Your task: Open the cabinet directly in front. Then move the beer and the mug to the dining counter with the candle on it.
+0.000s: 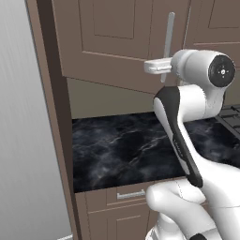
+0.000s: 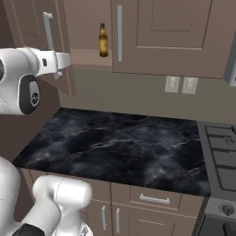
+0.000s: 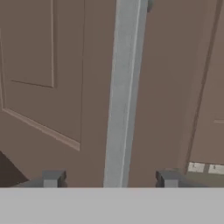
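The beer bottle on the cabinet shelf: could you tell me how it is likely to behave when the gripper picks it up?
The beer stands upright, tall and slim, set back from the shelf's front edge, so a nudge would probably tip it. It looks like glass: likely stiff, slippery and breakable if dropped. Its round body would probably roll if it fell.

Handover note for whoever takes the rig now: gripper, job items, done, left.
Gripper: open, fingertips either side of the cabinet door's handle, not clamped.
Cabinet: left door swung open.
Beer: upright on the shelf inside.
Mug, candle and dining counter: not sighted from here.
Done: cabinet opened.
Left: back off the handle, carry beer and mug to the dining counter.
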Available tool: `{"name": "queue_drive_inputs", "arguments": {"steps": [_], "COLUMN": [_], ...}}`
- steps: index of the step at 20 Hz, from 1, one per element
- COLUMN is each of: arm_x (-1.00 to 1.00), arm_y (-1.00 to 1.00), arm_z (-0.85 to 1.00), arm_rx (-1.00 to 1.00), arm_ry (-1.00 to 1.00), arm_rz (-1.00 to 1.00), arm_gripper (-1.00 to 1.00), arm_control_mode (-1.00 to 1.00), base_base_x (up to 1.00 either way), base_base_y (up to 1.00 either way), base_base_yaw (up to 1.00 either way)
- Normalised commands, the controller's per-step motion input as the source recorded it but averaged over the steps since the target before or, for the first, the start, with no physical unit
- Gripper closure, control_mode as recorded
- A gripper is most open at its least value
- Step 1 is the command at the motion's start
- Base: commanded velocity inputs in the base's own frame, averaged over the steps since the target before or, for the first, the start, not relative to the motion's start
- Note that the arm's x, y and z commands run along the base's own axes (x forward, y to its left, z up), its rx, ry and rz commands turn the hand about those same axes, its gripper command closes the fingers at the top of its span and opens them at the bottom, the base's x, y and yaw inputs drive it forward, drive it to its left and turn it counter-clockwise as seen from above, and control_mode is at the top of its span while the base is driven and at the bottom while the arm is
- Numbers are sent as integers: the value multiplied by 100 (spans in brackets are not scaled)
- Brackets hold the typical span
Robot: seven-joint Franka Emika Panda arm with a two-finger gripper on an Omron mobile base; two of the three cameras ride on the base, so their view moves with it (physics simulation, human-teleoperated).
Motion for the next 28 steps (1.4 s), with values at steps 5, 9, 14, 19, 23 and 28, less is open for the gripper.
{"name": "queue_drive_inputs", "arguments": {"steps": [5, 9, 14, 19, 23, 28], "arm_x": [-83, -78, -66, -54, -27, -8], "arm_y": [-12, -43, -71, -79, -67, -41], "arm_z": [0, 8, 7, 9, 3, -7], "arm_rx": [0, 0, 0, 0, -7, -17], "arm_ry": [-1, -4, -2, -2, 0, -3], "arm_rz": [9, 12, 14, 16, 16, 21], "arm_gripper": [-100, -100, -100, -100, -100, -100], "arm_control_mode": [-100, -100, -100, -100, -100, -100], "base_base_x": [0, 0, 0, 0, 0, 0], "base_base_y": [0, 0, 0, 0, 0, 0], "base_base_yaw": [0, 0, 0, 0, 0, 0]}}
